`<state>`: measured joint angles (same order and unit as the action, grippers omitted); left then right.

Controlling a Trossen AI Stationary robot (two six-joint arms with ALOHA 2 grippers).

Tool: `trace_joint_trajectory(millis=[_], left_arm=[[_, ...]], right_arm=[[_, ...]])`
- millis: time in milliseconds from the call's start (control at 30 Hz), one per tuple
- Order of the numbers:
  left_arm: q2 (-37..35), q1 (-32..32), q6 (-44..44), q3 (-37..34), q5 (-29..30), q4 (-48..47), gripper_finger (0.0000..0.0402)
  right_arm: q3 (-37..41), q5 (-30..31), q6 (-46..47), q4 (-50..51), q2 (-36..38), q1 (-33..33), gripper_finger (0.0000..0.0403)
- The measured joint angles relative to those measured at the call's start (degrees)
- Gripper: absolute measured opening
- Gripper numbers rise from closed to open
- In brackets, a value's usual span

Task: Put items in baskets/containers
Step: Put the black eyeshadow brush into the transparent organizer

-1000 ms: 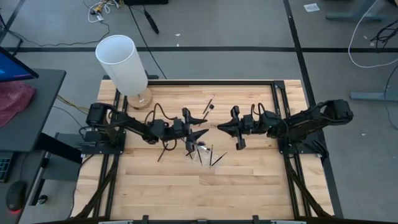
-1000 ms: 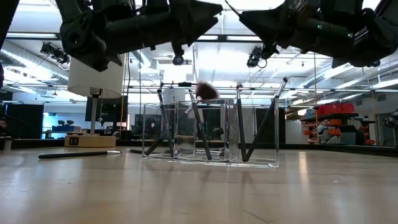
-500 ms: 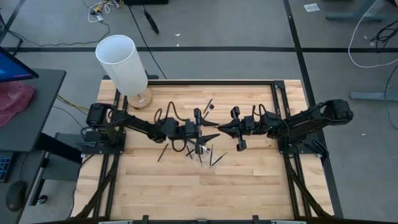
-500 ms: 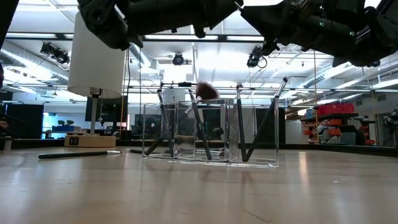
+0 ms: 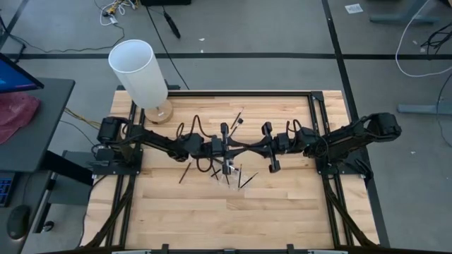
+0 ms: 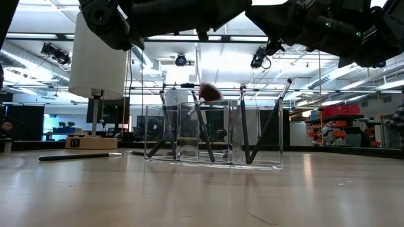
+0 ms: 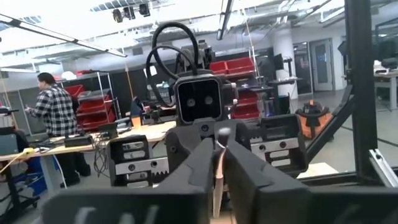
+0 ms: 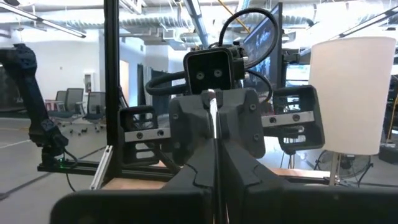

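My two grippers meet tip to tip above the table's middle, the left gripper [image 5: 238,149] coming from the left and the right gripper [image 5: 249,149] from the right. Both are shut on one thin brush [image 7: 217,168], a pale line between the fingers in each wrist view. Just nearer than them stands the clear holder [image 6: 214,135] on the wood, with several black brushes [image 6: 201,126] leaning inside it. One brush [image 5: 184,171] lies on the table left of the holder, another [image 5: 237,118] lies toward the far edge. My left gripper pinches the brush [image 7: 216,180] between its two fingers, coming level from the table's left, the fingers lying along it. The brush is lifted clear of the table. My right gripper pinches the same brush [image 8: 215,149] between its two fingers, level from the table's right and along it. Which end each has, I cannot tell.
A tall white cylinder [image 5: 138,70] on a round wooden base stands at the far left corner. Black frame rails [image 5: 240,92] run along the table's edges. Bare wood [image 5: 233,219] lies toward the near edge. A person [image 7: 53,118] stands in the room beyond.
My left gripper has gone toward the table's right and a little up, reaching the right gripper's tips with its fingers spread, and then shut on the brush held there. The right gripper has kept still.
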<state>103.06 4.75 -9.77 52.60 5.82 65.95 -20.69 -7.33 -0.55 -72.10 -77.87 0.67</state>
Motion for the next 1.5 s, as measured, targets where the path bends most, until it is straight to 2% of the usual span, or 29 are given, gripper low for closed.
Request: trace_joint_trajectory(millis=[67, 133, 433, 633, 700, 867, 1100, 1500], left_arm=[[-0.3, 0.0, 0.1, 0.0, -0.1, -1.1, 0.0016], [-1.6, 0.0, 0.1, 0.0, 0.0, -4.5, 0.0017], [-14.1, 2.2, -1.4, 0.0, 7.7, -32.4, 0.0016], [-21.2, 5.1, 1.7, -0.1, 9.6, -49.5, 0.0023], [-24.1, 6.2, 3.4, -0.1, 8.7, -52.7, 0.002], [-29.8, 6.7, 12.1, 0.0, -2.4, -61.4, 0.0019], [-26.8, 5.3, 17.4, -0.1, -4.4, -64.4, 0.0019], [-12.9, 3.0, 21.1, -0.1, -8.7, -56.3, 0.0022]], right_arm=[[0.0, -0.2, -0.1, 0.5, 0.0, 0.0, 0.0012], [0.0, -0.2, -0.2, 1.5, 0.0, -0.1, 0.002], [-0.1, 5.5, -0.3, 12.1, 4.4, -2.9, 0.0084], [-0.1, 9.1, -0.3, 18.6, 6.9, -4.2, 0.0106], [-0.1, 9.0, -0.3, 19.4, 6.8, -4.4, 0.0108], [-0.1, 9.0, -0.4, 20.0, 5.8, -4.4, 0.0106], [-0.1, 9.0, -1.9, 19.0, 5.6, -4.4, 0.0103], [-0.1, 9.0, -1.2, 19.4, 5.6, -4.4, 0.01]])
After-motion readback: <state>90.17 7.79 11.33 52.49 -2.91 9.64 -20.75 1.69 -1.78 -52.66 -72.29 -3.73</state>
